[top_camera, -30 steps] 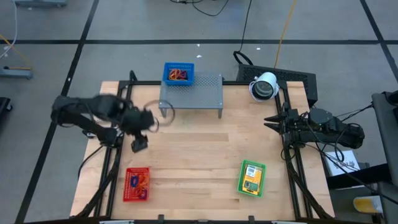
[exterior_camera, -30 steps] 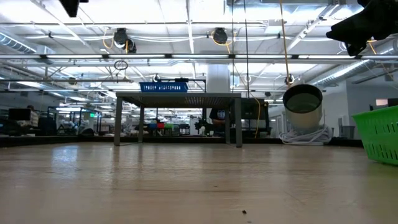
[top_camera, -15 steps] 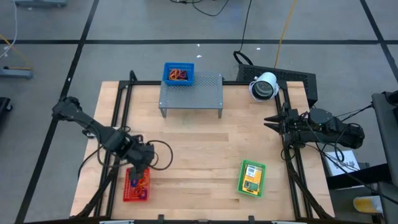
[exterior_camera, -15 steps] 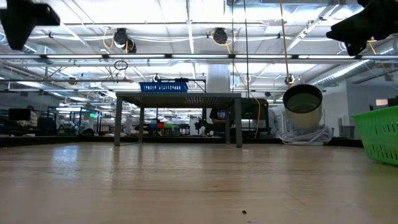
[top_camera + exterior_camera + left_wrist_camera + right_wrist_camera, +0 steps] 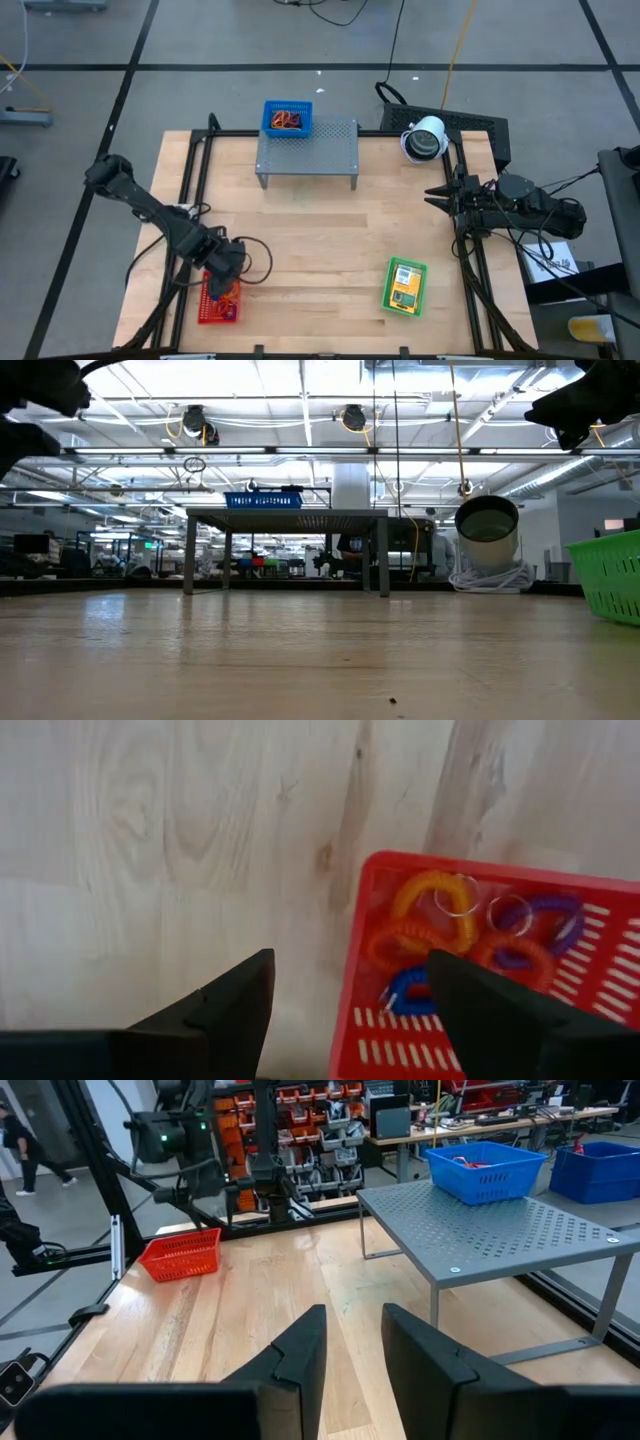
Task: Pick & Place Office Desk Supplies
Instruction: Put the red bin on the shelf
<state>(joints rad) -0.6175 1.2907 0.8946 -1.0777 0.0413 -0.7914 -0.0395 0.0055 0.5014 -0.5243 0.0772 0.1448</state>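
We see the left gripper [image 5: 345,995], jaws apart and seemingly empty, over the red basket [image 5: 600,1020] of coiled bands [image 5: 432,900]; the right gripper [image 5: 352,1342] waits, fingers slightly parted.

The tabletop [image 5: 320,230] is viewed from straight overhead. The low view looks level across it. The left wrist view sits close above the red basket [image 5: 500,970]; only the basket is shared with the right wrist view.

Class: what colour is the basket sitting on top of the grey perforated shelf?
Blue basket; clearest in the right wrist view.
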